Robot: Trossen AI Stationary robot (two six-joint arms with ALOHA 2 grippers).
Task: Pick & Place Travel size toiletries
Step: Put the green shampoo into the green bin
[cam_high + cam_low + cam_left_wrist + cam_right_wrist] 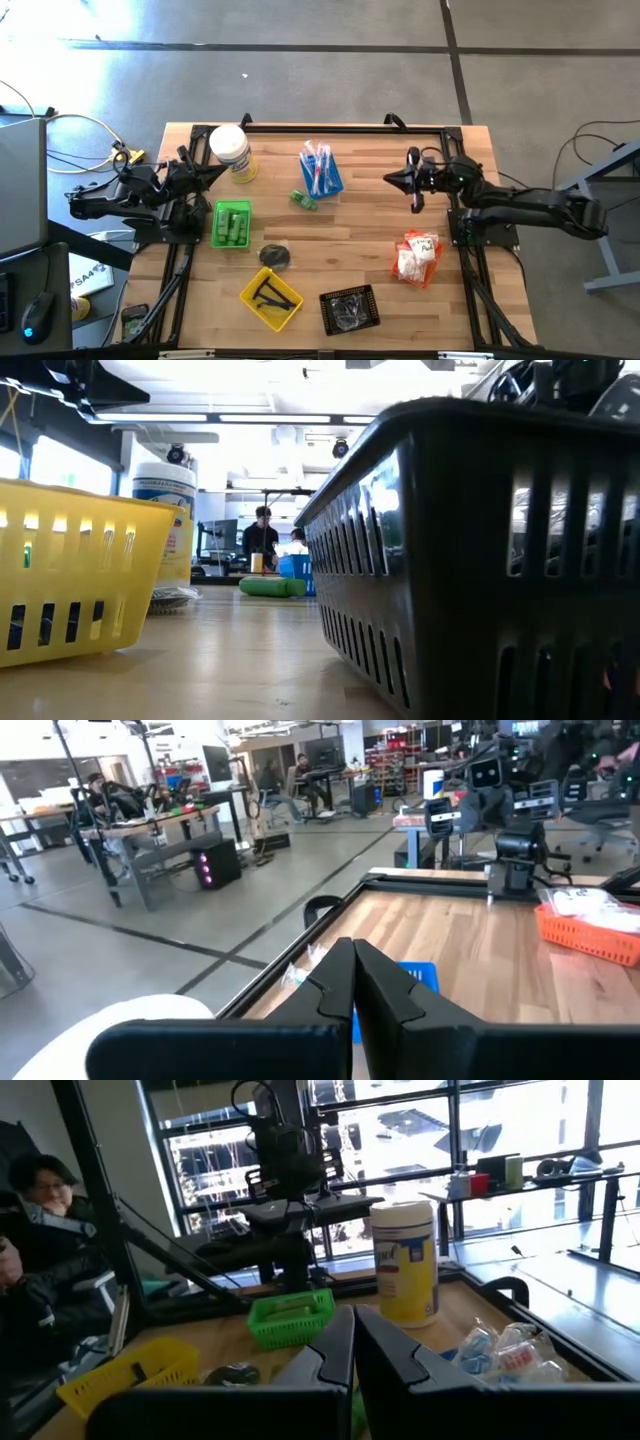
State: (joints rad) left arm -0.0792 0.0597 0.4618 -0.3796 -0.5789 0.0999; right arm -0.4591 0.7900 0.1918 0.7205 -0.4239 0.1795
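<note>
Landmark: the big white tub with a yellow label (231, 152), standing upright at the far left of the wooden tabletop (370, 215).
Left claw (222, 170): fingers pressed together, holding nothing, hovering just beside the tub, on its left-arm side.
Right claw (391, 179): fingers together as well, empty, well apart from the tub, across the tabletop near the far right.
Green bottles in tray: small green bottles lie in a green slotted plastic tray (231, 223), just in front of the tub.
Loose green bottle (304, 199): lying on bare wood, to the right of the tub and a little nearer the front (it touches no tray).
Toothbrushes: thin toothbrushes in clear wrappers fill a blue plastic tray (321, 170), to the right of the tub.
White sachets: heaped in an orange plastic tray (416, 257), far right of the tub and nearer the front.
Black pieces: little black pieces lie in a yellow slotted plastic tray (271, 297), near the front edge, in front of the tub.
Black basket (349, 308): black slotted plastic tray beside the yellow one; its contents are too small to tell.
Dark round item (275, 255): on bare wood between the green and yellow trays.
</note>
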